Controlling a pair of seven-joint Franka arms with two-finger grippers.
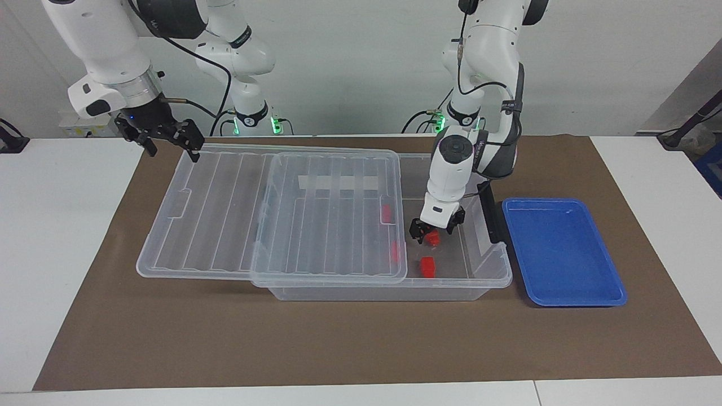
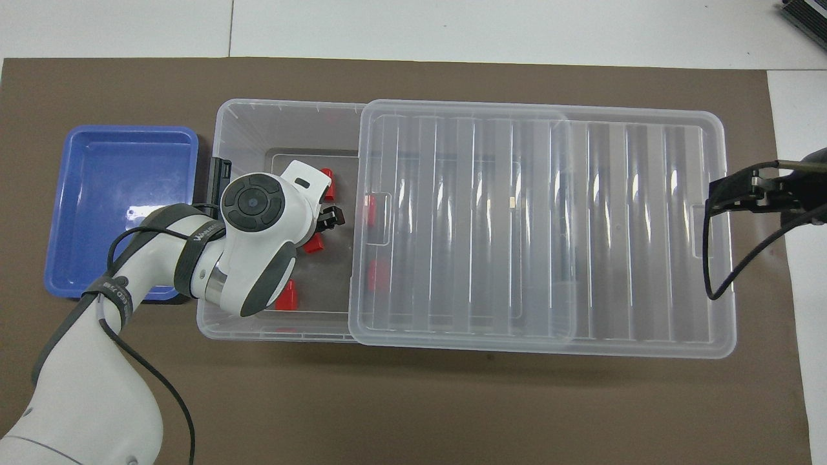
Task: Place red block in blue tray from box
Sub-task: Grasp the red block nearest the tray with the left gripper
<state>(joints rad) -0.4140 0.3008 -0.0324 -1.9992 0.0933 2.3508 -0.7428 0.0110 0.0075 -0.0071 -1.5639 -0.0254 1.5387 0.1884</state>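
The clear box lies along the mat with its open end toward the left arm. My left gripper is down inside that end, open, its fingers on either side of the middle red block. Another red block lies farther from the robots. A third red block lies nearer to them, hidden by the arm in the facing view. The blue tray sits beside the box's latch end, with nothing in it. My right gripper waits open over the lid's end.
The ribbed clear lid is slid toward the right arm's end and covers most of the box. Two more red blocks show through it. A black latch stands between box and tray. A brown mat covers the table.
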